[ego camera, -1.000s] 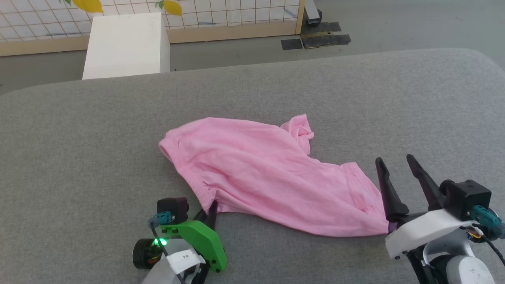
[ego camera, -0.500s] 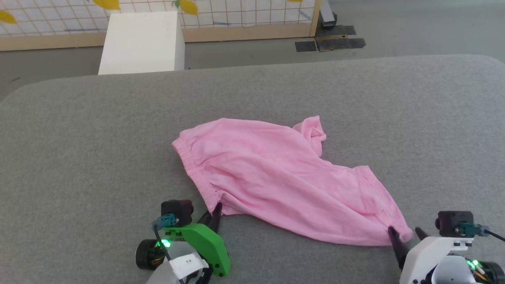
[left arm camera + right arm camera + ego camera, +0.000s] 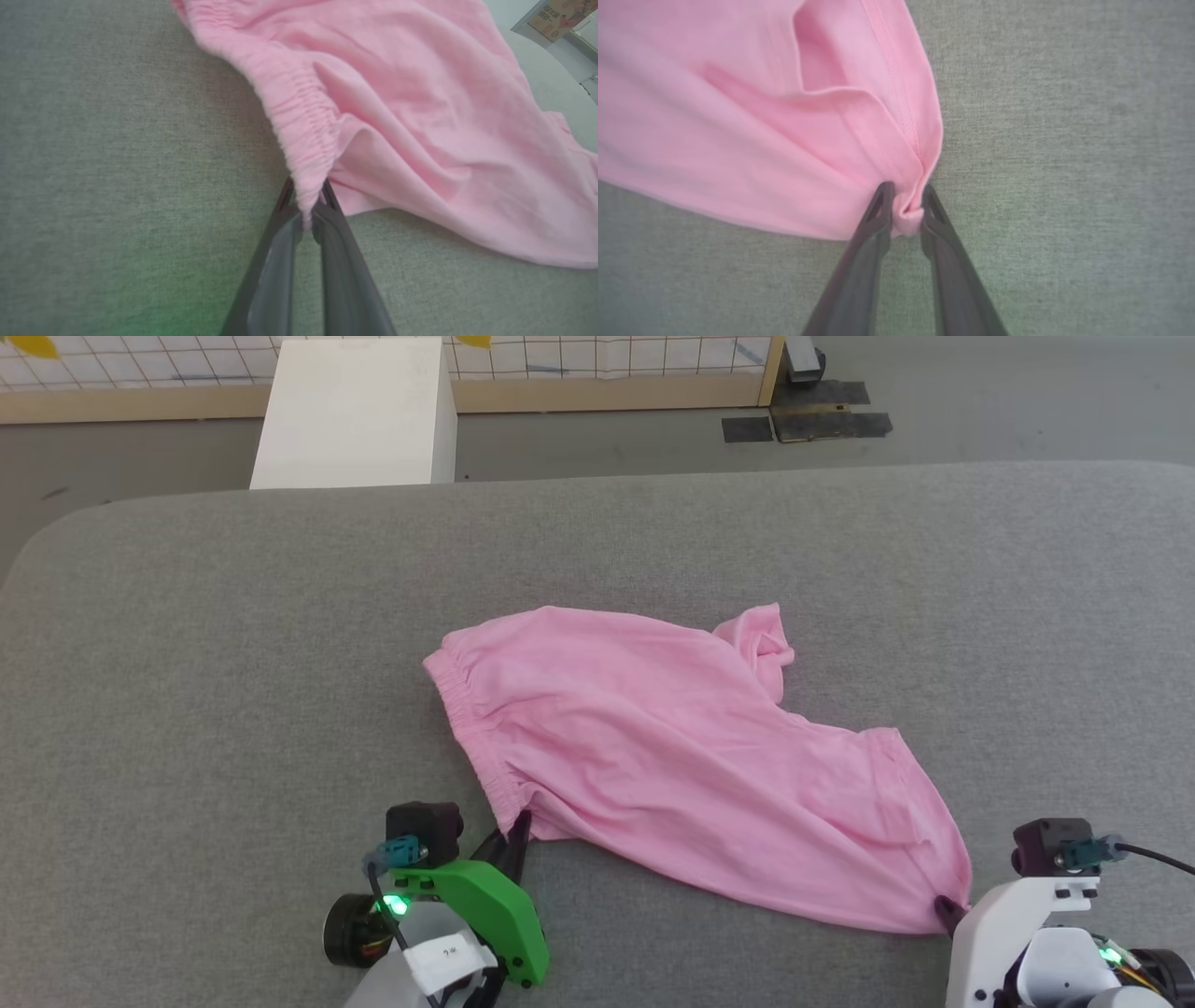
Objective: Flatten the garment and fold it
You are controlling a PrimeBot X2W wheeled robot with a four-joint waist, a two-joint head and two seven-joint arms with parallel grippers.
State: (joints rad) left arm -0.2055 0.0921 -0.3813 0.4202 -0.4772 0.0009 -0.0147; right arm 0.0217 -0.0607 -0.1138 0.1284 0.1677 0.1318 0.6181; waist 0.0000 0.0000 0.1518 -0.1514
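Scene: grey fabric-covered surface took up most of the head view, with grey floor beyond it along the top of the frame.
Garment: pink garment lay on the surface, from the centre to the lower right of the head view. It was spread out but wrinkly and not folded.
Waistband: gathered waistband ran down the garment's left edge, from mid-frame toward lower centre.
Flap: a small bunched flap stuck out at the garment's upper right edge.
Left tool: left tool with its green housing sat at lower centre-left. It was pinched onto the near end of the waistband. In the left wrist view the gathered band sat squeezed between the tips, jaws nearly touching.
Right tool: right tool was at the lower right of the frame, at the garment's lower right corner. The head view showed just one dark tip against the cloth, so the grip was hard to judge there. In the right wrist view the fingers were narrow and nipped a small fold at the corner of the stitched hem.
Lower edge: it ran from one tool to the other, apparently resting on the surface.
Background: white box stood on the floor at upper left, a wood-framed grid panel ran along the top edge, and dark patches lay on the floor at upper right.
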